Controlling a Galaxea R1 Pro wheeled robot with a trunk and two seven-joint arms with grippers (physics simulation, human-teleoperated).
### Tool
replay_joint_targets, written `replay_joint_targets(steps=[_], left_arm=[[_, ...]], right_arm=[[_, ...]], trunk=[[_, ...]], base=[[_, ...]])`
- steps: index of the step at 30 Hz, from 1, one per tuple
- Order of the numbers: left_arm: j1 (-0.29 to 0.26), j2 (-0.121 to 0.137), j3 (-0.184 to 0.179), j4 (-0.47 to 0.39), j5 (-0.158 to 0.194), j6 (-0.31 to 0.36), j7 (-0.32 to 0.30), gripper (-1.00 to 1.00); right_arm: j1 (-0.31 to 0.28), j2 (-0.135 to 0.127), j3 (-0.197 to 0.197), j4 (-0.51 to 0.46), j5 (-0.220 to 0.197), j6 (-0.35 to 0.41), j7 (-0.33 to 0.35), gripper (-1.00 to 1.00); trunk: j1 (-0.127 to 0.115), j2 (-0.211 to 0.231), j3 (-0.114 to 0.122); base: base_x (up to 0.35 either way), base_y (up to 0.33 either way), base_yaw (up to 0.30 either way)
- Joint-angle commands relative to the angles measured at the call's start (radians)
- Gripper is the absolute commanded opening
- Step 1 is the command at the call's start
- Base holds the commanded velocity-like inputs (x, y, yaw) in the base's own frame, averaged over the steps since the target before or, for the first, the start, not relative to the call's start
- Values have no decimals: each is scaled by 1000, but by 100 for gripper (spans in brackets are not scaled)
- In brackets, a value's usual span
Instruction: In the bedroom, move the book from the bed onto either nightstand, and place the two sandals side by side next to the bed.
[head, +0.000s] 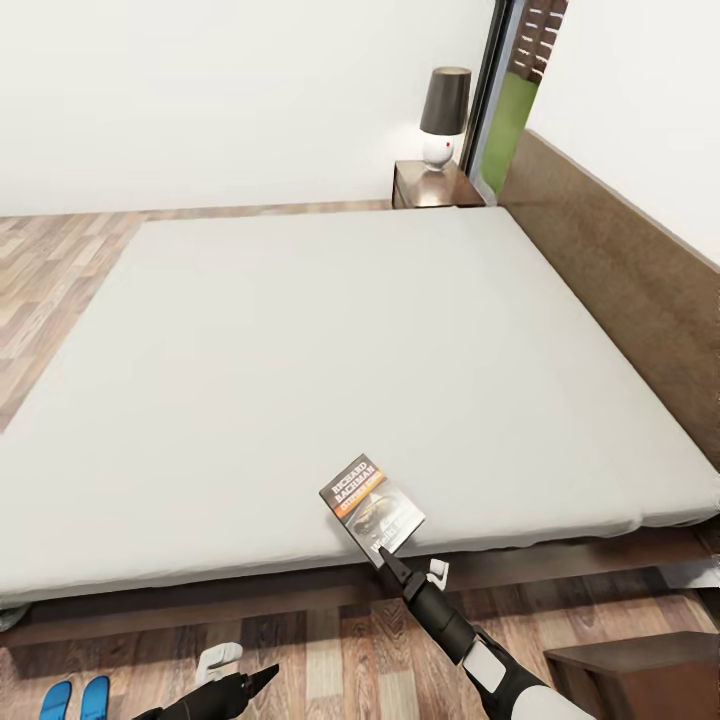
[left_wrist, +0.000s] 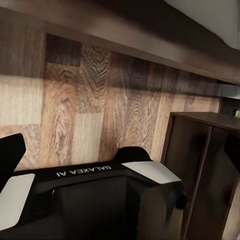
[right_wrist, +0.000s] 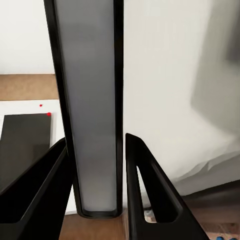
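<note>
Right gripper (head: 385, 556) pinches the book (head: 371, 502) by its near edge, a finger (right_wrist: 150, 195) on either side of the thin spine (seen edge-on from the wrist). It tilts up just above the bed's (head: 300, 380) near edge. Dark cover, white lettering, orange stripe, yellowish picture. Left gripper (head: 262, 676) hangs over the floor (head: 330, 650), fingers wide apart.

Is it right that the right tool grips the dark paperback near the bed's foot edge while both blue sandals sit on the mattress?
Not quite. The right tool does grip the dark paperback at the grey mattress edge, but the head view shows the two blue sandals on the wood-plank floor.
</note>
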Motion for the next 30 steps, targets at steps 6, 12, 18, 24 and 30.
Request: replay_joint_targets(steps=[6,12,18,24,30], left_arm=[[0,1,-8,0,10,2,-3,100],[0,2,-8,0,11,3,-4,100],[0,2,-8,0,11,3,-4,100],[0,2,-8,0,11,3,-4,100],[0,2,-8,0,11,3,-4,100]], right_arm=[[0,0,5,-1,-8,7,2,-100],[0,1,6,-1,-8,7,3,-100],[0,1,8,-1,-8,7,3,-100],[0,1,8,0,-8,7,3,-100],[0,1,9,0,-8,7,3,-100]], trunk=[[-23,42,18],[-46,84,37],[-69,126,56],[-92,168,75],[-115,210,94]], base=[[0,0,0],[0,0,0],[0,0,0],[0,0,0],[0,0,0]])
